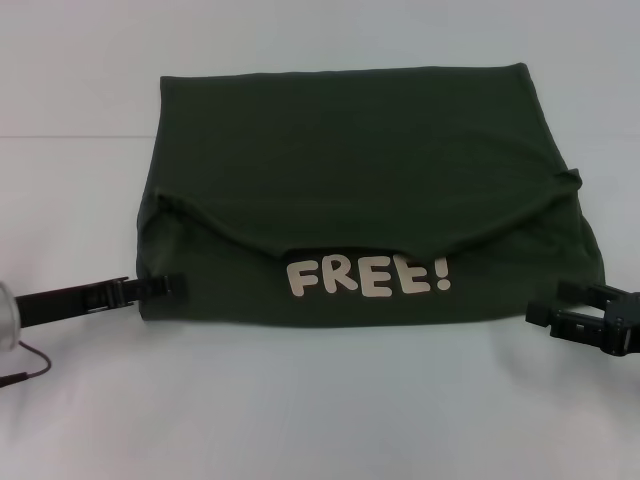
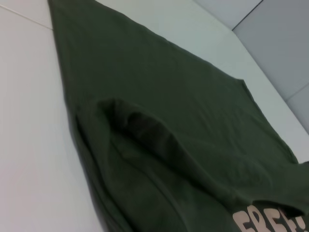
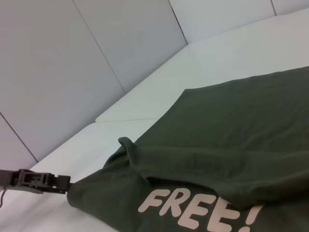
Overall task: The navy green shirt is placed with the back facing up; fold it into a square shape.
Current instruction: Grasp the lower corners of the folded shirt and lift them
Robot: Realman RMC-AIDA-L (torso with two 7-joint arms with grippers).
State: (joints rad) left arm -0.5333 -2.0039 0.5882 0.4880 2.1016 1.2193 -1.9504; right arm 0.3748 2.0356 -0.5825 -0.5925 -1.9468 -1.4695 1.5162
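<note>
The navy green shirt (image 1: 350, 170) lies flat on the white table, folded into a broad block. A fold runs across it from side to side, and a pale "FREE!" print (image 1: 368, 277) shows along the near edge. My left gripper (image 1: 170, 286) lies low at the shirt's near left corner, its tip over the hem; the right wrist view shows this left gripper (image 3: 65, 183) touching that corner. My right gripper (image 1: 560, 305) hovers open just off the near right corner, holding nothing. The left wrist view shows the shirt (image 2: 159, 145) and its folded ridge.
The white table (image 1: 320, 410) runs wide in front of the shirt and on both sides. A thin cable (image 1: 25, 372) trails by the left arm. Grey wall panels (image 3: 72, 72) stand beyond the table's far edge.
</note>
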